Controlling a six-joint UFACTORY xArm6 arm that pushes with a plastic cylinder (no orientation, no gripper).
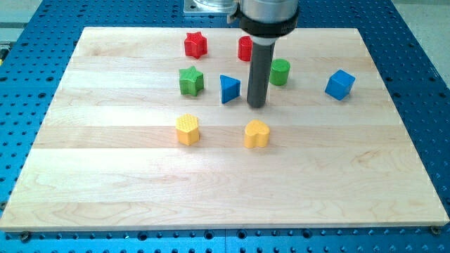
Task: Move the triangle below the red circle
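My tip [257, 105] stood just right of the blue triangle [229, 89], below the red circle [245, 48]; it had no jaws.

Rod upright, hanging from view's top centre; my tip [257, 105] down at board level.

A pale wooden board [211, 190] is lying flat and filling most of the view, its planks running left to right with faint grain lines showing. Around it, a blue perforated metal table [415, 49] is framing every side (rows of small holes are dotting its surface). At the far edge, a grey metal mounting plate [200, 7] is peeking in. Even, soft light is falling from above, leaving only short shadows on the wood.
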